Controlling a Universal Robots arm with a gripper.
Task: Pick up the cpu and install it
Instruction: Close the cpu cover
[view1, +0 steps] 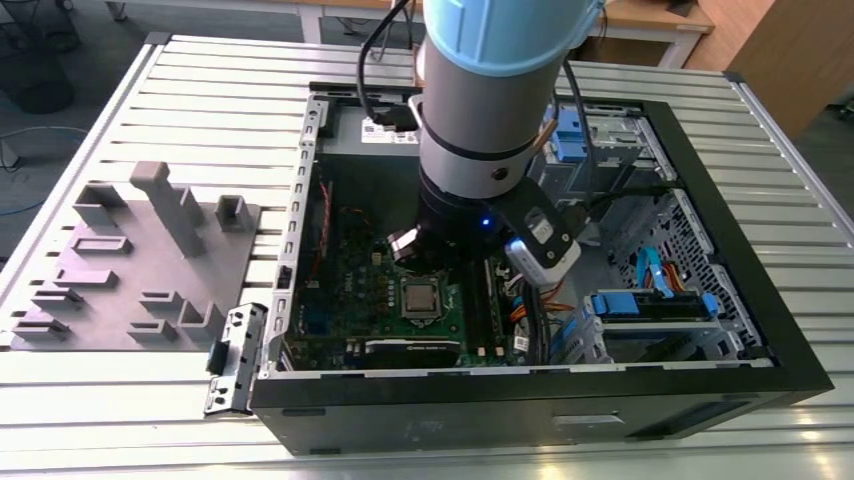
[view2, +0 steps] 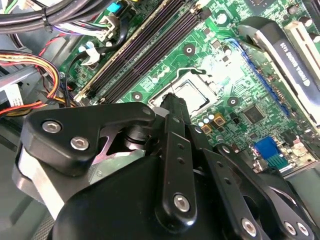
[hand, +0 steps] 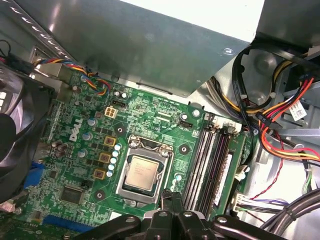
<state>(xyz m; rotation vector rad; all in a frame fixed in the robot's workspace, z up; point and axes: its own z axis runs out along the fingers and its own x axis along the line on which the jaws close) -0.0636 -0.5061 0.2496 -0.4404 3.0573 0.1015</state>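
The cpu (view1: 422, 297) lies flat in its socket on the green motherboard (view1: 334, 305), inside the open computer case. It is a small silvery square with a metal socket frame (hand: 150, 146) around it. In both wrist views the cpu (hand: 142, 173) (view2: 195, 94) sits just past my black fingertips. My gripper (view1: 431, 270) hangs a little above the board, close over the cpu's edge. Its fingers (hand: 168, 206) are pressed together with nothing between them. One finger (view2: 175, 130) covers part of the socket's near corner.
The black case wall (view1: 534, 405) rings the board. Memory slots (hand: 210, 162) run beside the socket, with bundled cables (hand: 282, 117) beyond them and a fan (hand: 12, 135) on the other side. A grey tray with upright blocks (view1: 134, 265) lies at the exterior view's left.
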